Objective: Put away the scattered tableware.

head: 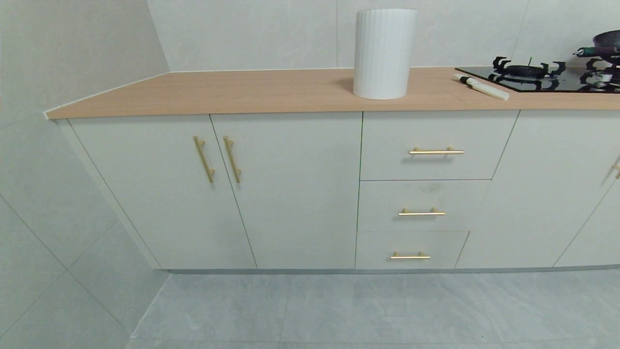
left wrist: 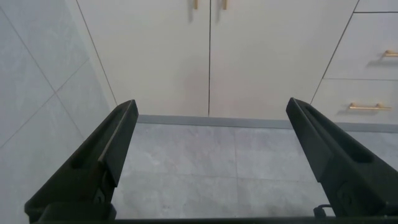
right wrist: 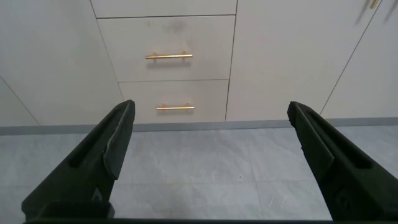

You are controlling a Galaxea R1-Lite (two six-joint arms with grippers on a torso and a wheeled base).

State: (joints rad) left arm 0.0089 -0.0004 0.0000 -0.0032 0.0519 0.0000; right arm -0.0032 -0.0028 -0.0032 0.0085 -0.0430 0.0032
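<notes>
On countertop point(head: 242, 92), white canister point(head: 383, 53), utensil point(head: 480, 86) beside hob point(head: 557, 83)

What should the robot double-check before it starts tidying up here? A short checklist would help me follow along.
1. The left gripper is open and empty: ok.
2. The right gripper is open and empty: ok.
3. Tableware found: a white utensil lies on the countertop beside the hob: ok.
4. The white ribbed holder stands upright on the countertop: ok.
5. The drawers are open for storing: not ok, all three are shut.
6. The utensil is within reach: cannot tell.
</notes>
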